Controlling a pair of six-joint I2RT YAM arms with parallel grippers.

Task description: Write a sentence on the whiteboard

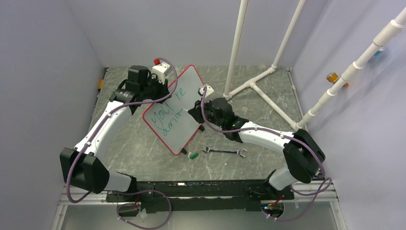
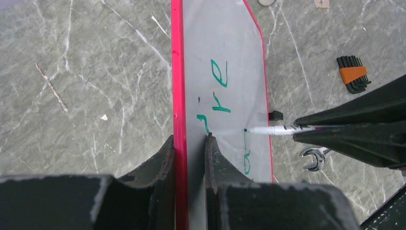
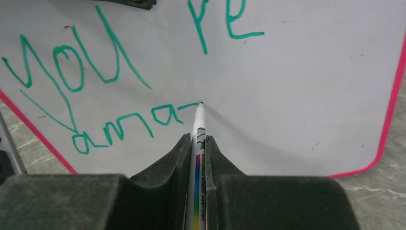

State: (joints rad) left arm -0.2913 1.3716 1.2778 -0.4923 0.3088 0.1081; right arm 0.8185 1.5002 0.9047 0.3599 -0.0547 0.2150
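The whiteboard has a thin red frame and stands tilted on the table. My left gripper is shut on its red upper-left edge, one finger on each face. The sentence is green lettering that reads "you're" with "ama" beneath it. My right gripper is shut on a white marker. The marker's tip touches the board at the end of a short stroke after "ama".
A steel wrench and a green marker cap lie on the table below the board. A set of hex keys lies beyond the board's far edge. A white pipe frame stands at the back right.
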